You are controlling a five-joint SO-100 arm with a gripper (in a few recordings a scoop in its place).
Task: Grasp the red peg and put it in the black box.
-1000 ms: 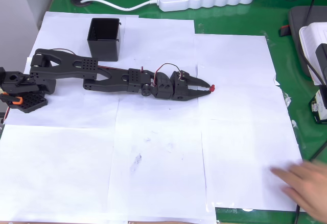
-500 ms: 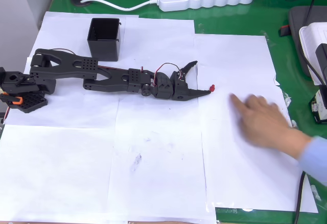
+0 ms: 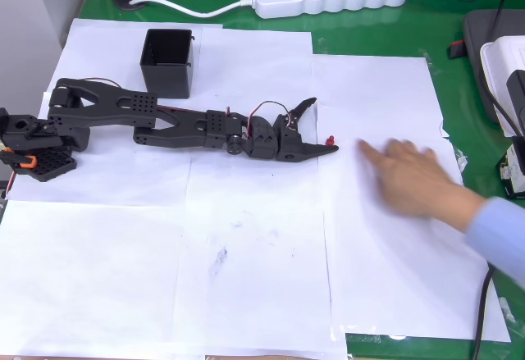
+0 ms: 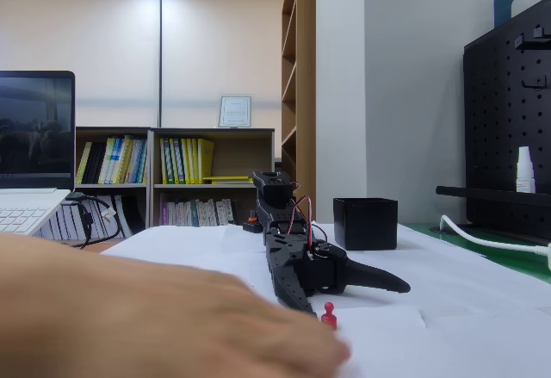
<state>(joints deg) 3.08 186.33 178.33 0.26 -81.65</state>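
Gripper (image 3: 321, 129) lies low over the white paper (image 3: 246, 294) with its jaws spread wide, nothing between them. I see the red peg (image 3: 329, 140) upright just beside the lower finger's tip. A person's hand (image 3: 410, 181) hovers near it. Well apart stands the black box (image 3: 167, 62).

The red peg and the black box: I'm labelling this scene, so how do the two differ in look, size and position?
The red peg is bright red; the black box is glossy black. The peg is tiny, smaller than a gripper finger, while the box is far larger. The peg stands by the tip of the open gripper, near a person's hand; the box sits back beside the arm's base end. Both rest on white paper.
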